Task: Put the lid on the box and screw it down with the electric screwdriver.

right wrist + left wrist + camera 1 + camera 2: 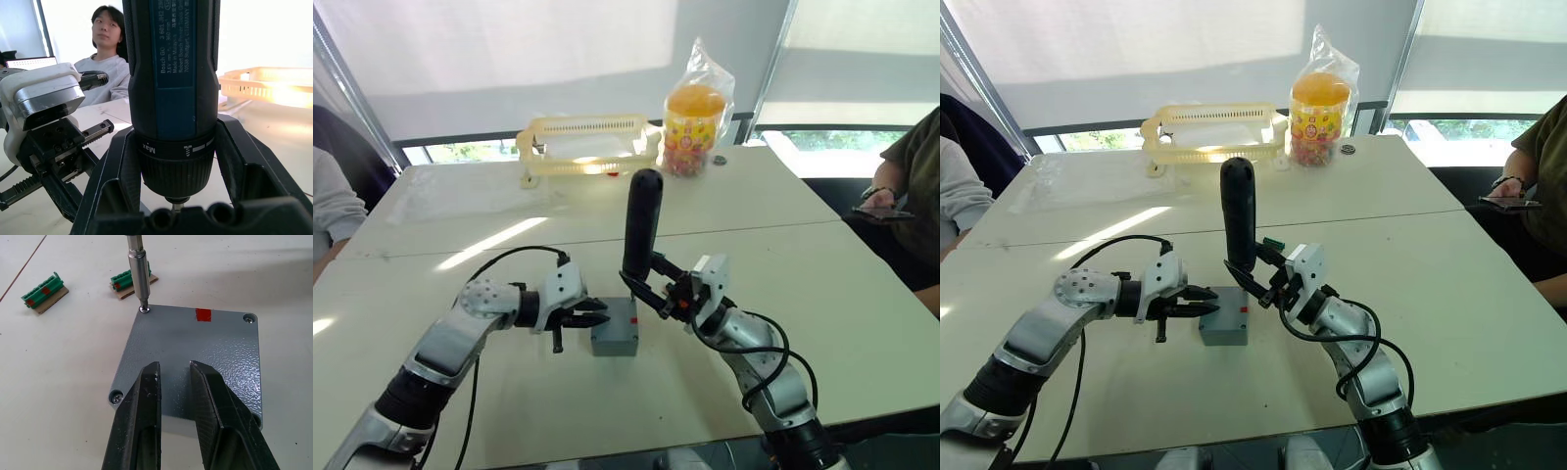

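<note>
Right gripper (658, 294) clamps electric screwdriver (641, 227) on lid (195, 352) corner screw (left gripper (173, 396) slightly open, empty): tilt risks cam-out.

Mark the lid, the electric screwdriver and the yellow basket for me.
lid (195, 350): left wrist view, bare grey top face.
electric screwdriver (641, 227): left eye view, middle of the black body.
yellow basket (1214, 116): right eye view, slotted far wall.

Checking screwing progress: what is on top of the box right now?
The lid covers the box, with screws in three visible corners. The electric screwdriver bit stands on one corner screw. The fourth corner is hidden behind the left claw.
</note>
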### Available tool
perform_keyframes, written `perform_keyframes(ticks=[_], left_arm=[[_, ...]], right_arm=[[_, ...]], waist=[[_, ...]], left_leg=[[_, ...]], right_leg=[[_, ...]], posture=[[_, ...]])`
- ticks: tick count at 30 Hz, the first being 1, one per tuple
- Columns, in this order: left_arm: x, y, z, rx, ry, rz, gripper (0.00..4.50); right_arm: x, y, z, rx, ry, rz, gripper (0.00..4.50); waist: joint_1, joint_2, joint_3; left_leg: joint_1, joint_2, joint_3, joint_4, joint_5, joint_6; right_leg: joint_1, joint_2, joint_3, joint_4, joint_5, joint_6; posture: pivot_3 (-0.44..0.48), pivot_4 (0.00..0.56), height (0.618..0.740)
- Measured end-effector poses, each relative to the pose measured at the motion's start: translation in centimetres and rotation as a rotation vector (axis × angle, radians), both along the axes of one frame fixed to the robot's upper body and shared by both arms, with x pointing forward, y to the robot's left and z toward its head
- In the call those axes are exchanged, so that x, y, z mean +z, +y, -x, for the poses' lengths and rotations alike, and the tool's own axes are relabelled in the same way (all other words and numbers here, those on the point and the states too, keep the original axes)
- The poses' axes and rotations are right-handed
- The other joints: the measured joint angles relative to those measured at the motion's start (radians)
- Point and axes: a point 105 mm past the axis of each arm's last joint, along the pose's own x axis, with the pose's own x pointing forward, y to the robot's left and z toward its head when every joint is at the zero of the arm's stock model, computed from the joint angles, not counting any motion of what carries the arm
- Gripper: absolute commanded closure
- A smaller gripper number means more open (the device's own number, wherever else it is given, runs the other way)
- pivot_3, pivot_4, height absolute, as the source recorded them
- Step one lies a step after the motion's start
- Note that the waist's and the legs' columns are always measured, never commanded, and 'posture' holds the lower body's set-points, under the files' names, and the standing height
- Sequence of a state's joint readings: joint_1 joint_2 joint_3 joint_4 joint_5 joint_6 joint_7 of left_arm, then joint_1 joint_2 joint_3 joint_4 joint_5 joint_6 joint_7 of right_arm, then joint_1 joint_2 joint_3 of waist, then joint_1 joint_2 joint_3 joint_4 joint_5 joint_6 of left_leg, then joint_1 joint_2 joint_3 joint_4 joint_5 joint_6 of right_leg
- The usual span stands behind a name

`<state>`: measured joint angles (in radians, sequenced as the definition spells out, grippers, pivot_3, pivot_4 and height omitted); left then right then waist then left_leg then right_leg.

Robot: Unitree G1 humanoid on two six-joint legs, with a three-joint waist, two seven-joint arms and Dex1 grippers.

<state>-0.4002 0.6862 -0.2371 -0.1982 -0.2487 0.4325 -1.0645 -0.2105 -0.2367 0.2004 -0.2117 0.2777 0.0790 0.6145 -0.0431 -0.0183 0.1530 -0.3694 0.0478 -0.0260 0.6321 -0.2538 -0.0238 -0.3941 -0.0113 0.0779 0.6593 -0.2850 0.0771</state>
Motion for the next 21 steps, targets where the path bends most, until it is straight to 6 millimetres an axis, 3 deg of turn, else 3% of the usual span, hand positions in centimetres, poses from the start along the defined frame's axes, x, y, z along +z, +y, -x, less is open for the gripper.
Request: perform_keyframes(ticks=[21], left_arm=[[-0.19,-0.14,0.03,-0.004,0.007,0.002,3.56]], right_arm=[[-0.26,-0.08,0.0,0.002,0.005,0.021,2.76]], waist=[[0.0,-0.002,-0.006]], left_leg=[[0.001,0.0,0.0,-0.003,0.0,0.0]], right_leg=[[0.001,-0.001,0.0,-0.004,-0.001,-0.001]], posture=[[0.0,0.15,0.74]])
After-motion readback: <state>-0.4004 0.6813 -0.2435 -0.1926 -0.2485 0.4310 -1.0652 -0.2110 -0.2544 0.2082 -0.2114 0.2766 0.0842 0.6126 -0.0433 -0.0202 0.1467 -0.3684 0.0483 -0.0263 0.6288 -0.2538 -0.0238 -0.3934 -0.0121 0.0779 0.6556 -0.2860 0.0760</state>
